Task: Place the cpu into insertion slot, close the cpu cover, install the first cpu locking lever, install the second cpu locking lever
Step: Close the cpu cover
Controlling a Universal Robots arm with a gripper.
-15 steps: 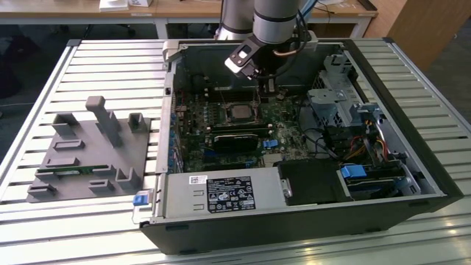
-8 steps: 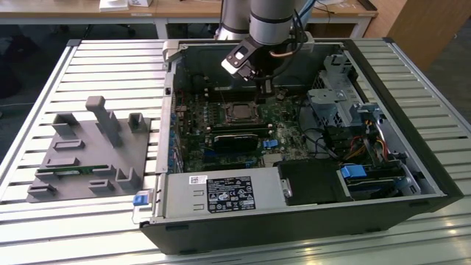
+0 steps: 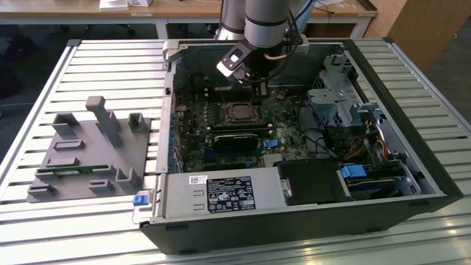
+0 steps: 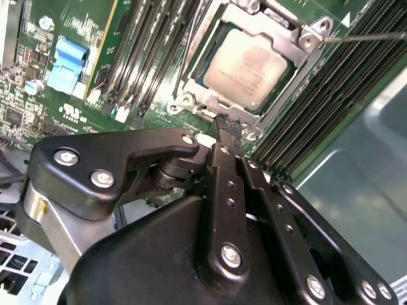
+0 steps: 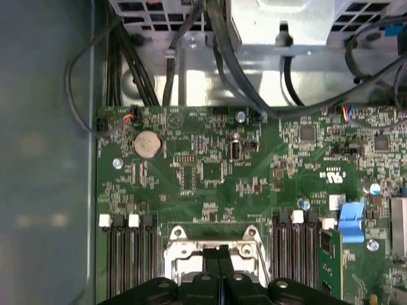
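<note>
Inside the open computer case (image 3: 383,83), laid flat on a slatted table (image 3: 110,61): a green motherboard (image 3: 198,149), a silver power supply (image 3: 220,194) along the near wall, and metal drive cages (image 3: 335,99) with bundled cables (image 3: 353,149) toward the exterior view's right.

Near the middle of the board, the insertion slot (image 4: 180,101), and in it the cpu (image 4: 245,67), seated flat with its pale metal top upward. Down over the chip, the cpu cover (image 4: 287,46), framing it so that the silvery top shows through the window. From one socket corner, a thin metal rod (image 4: 365,36) running out across the long black memory slots (image 4: 149,51) that flank the socket on both sides.

Right at the socket's edge, the gripper (image 4: 227,127), carried by the arm (image 3: 265,22) reaching down into the case. Fingers (image 4: 219,184) pressed together side by side, tip just beside a corner of the frame. Nothing is pinched between them; cannot tell whether the tip touches the socket.

Elsewhere on the board in the first wrist view: a round coin cell (image 5: 147,144) and a blue connector (image 5: 351,222).

Well apart from the case, toward the exterior view's left, a grey holder block (image 3: 92,149) with upright posts and shallow pockets; in one pocket, a small green strip of circuit board (image 3: 74,170).
</note>
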